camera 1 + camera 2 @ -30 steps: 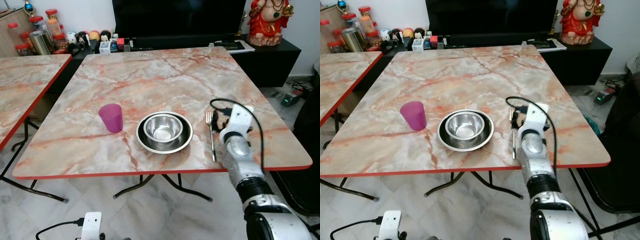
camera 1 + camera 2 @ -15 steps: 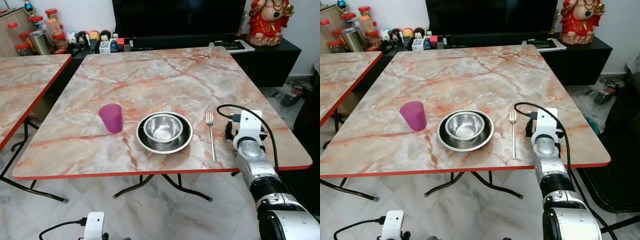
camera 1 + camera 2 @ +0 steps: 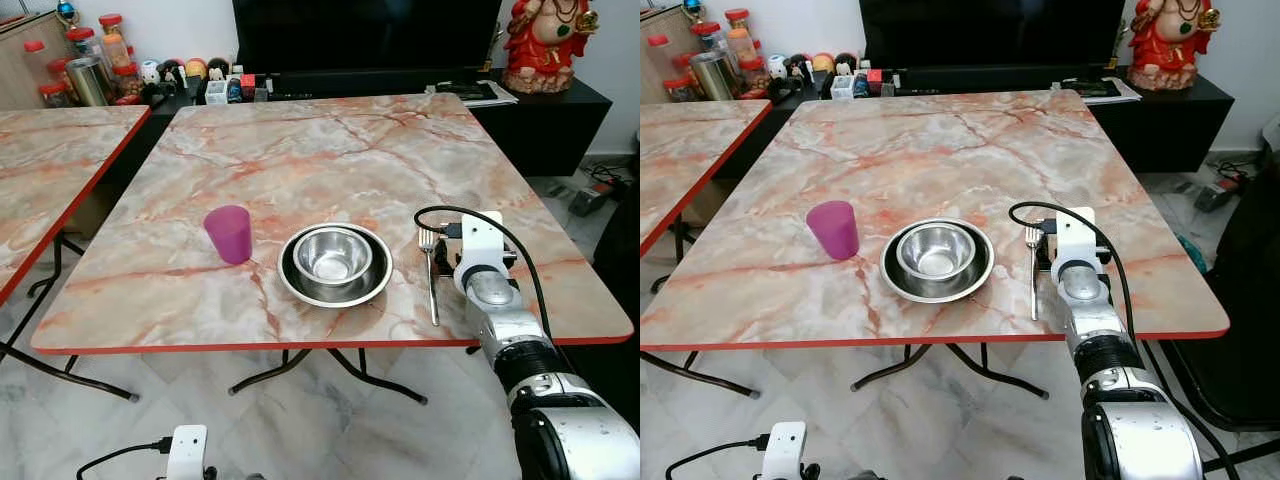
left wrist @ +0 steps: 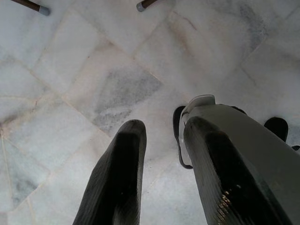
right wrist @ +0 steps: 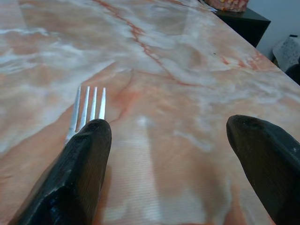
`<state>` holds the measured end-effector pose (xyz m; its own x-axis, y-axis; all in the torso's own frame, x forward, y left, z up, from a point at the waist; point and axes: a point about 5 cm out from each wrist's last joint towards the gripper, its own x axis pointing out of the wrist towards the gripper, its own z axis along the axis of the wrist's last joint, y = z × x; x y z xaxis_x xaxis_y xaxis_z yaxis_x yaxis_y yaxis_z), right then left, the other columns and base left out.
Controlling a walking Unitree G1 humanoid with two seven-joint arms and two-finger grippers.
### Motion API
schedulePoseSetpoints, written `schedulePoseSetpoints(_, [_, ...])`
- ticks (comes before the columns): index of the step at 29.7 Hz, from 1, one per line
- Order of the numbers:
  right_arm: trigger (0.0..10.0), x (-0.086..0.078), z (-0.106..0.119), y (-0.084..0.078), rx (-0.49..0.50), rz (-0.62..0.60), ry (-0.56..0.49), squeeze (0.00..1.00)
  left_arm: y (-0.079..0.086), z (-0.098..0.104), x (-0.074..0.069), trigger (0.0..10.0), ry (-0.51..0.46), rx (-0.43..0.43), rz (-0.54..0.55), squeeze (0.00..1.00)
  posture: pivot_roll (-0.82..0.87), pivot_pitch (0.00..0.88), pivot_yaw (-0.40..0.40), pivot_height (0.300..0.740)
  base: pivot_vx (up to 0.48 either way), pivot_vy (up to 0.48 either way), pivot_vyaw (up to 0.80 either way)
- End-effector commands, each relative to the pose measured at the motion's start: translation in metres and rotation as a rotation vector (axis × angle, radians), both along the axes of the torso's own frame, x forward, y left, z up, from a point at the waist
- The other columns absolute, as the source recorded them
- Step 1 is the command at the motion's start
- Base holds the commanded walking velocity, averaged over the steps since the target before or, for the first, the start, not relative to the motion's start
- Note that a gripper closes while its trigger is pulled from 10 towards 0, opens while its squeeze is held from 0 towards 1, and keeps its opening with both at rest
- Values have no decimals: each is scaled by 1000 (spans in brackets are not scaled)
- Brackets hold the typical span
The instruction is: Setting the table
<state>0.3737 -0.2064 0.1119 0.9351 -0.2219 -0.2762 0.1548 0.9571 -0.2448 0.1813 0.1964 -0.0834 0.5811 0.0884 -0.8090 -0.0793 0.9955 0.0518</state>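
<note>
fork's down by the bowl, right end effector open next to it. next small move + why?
Probably move the right end effector left, low over the table, to the fork. The fork lies flat right of the bowl, outside the open fingers, one of which sits close beside its tines, so a small move left is enough to reach it.

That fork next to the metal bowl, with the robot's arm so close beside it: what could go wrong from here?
The fork lies flat, right of the bowl stacked in the plate. The right gripper is open, and one finger sits just beside the tines, so a small sideways move could push the fork crooked. The handle ends near the table's front edge, so a drag that way might send it off.
</note>
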Motion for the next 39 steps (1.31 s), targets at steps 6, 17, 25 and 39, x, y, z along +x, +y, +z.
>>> schedulePoseSetpoints(6, [10000,2,2,-3,-25,7,23,0,1,-1,-3,10000,13,-15,20,0,-50,0,21,693,0,0,0])
schedulePoseSetpoints(17, [10000,2,1,1,-30,32,38,0,1,-1,-1,10000,8,-20,35,0,-47,0,16,693,0,0,0])
schedulePoseSetpoints(25, [10000,3,1,6,-28,55,34,0,1,-1,-2,10000,9,-21,40,0,-45,0,12,693,0,0,0])
schedulePoseSetpoints(39, [10000,3,-1,11,-26,82,40,0,1,-1,-2,10000,8,-21,42,0,-45,0,13,693,0,0,0])
